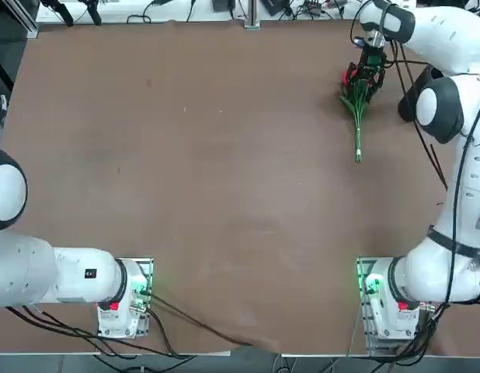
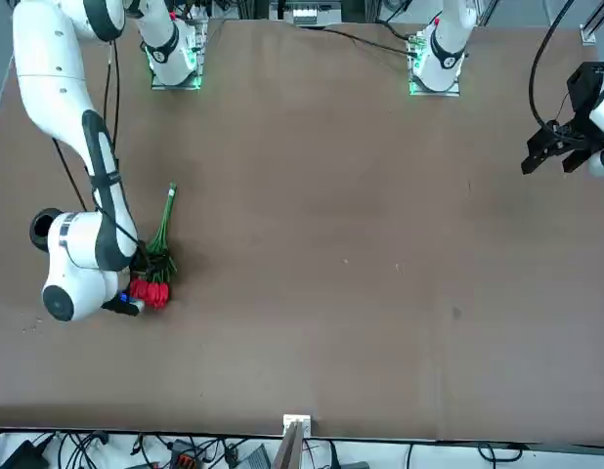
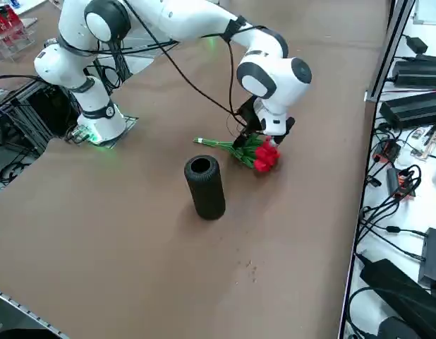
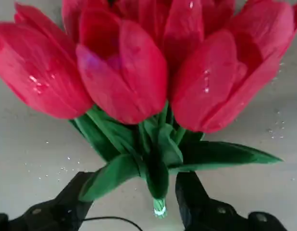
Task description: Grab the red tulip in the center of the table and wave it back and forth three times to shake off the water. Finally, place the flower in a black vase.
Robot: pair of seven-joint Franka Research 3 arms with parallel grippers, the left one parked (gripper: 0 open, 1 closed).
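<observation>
The red tulip [image 1: 356,105] lies flat on the brown table [image 1: 224,194] at its far right, red heads [image 3: 266,157] away from the arm bases and the thin stem pointing back toward them. My right gripper [image 1: 366,78] is lowered over the bunch just below the heads. In the wrist view the gripper [image 4: 134,204] is open, its two black fingers [image 4: 196,202] standing on either side of the green leaves of the tulip [image 4: 139,86] without pinching them. The black vase [image 3: 205,187] stands upright beside the tulip, toward the table's right edge, mouth up, partly behind the arm's elbow in the top view.
The right arm's elbow [image 1: 438,109] hangs over the vase area. Cables and power bricks [image 3: 415,106] lie past the table's edge near the tulip. The parked left gripper [image 2: 566,147] sits at the opposite side.
</observation>
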